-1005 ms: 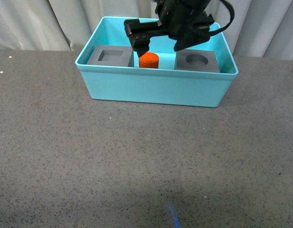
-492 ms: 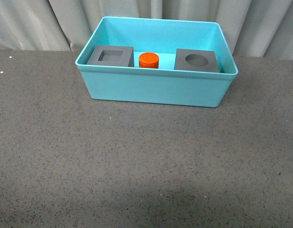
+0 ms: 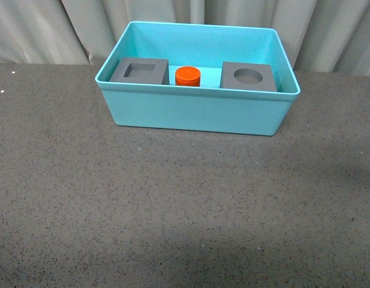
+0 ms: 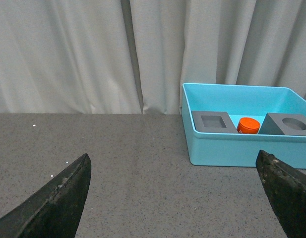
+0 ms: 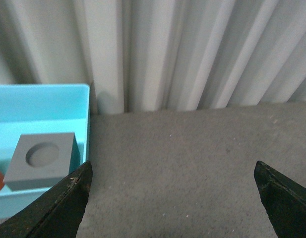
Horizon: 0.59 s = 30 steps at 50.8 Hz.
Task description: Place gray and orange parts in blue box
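Note:
The blue box stands at the back of the table. Inside it, from left to right, are a gray cube with a square recess, the orange cylinder and a gray cube with a round recess. Neither arm shows in the front view. My left gripper is open over bare table, well short of the blue box. My right gripper is open high above the table, drawn back from the blue box, with the round-recess cube in sight. Nothing is between either pair of fingers.
Pale curtains hang close behind the box. The dark speckled tabletop stretches toward the front.
A second ago a black gripper hung open over the orange cylinder in the box. It has left the front view, and the three parts stay in the box.

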Motion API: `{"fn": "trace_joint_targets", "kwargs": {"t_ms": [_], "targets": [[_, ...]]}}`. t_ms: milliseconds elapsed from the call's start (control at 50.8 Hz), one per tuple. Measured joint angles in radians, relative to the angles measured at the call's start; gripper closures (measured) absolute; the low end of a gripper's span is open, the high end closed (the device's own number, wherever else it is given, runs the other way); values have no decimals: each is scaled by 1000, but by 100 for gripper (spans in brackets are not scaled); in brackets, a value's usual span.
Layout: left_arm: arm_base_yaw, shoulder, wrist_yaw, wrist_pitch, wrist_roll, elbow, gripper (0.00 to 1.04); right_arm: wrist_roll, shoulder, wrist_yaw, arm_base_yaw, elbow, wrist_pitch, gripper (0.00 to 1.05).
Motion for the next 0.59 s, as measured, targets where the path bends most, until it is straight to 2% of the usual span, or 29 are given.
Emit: {"fn": "trace_joint_targets", "kwargs": {"t_ms": [59,197,256,295,355,433,473,591], "targets": [[0,0,0,0,0,0,7,-24,-38,6,-3,-35,64,10],[0,0,0,0,0,0,7,-33,-64,6,-10,-68,81,10],[0,0,0,0,0,0,7,-40,-63,-46,-26,-93,142,13],[0,0,0,0,0,0,7,-47,-69,-180,-51,-141,256,20],[0,0,0,0,0,0,7,-53,-90,-282,-78,-196,356,29],[0,0,0,0,0,0,7,-57,-131,-348,-105,-243,394,40],[0,0,0,0,0,0,7,-59,-168,-373,-126,-275,396,49],[0,0,0,0,0,0,7,-60,-235,-409,-170,-335,389,69]]}}
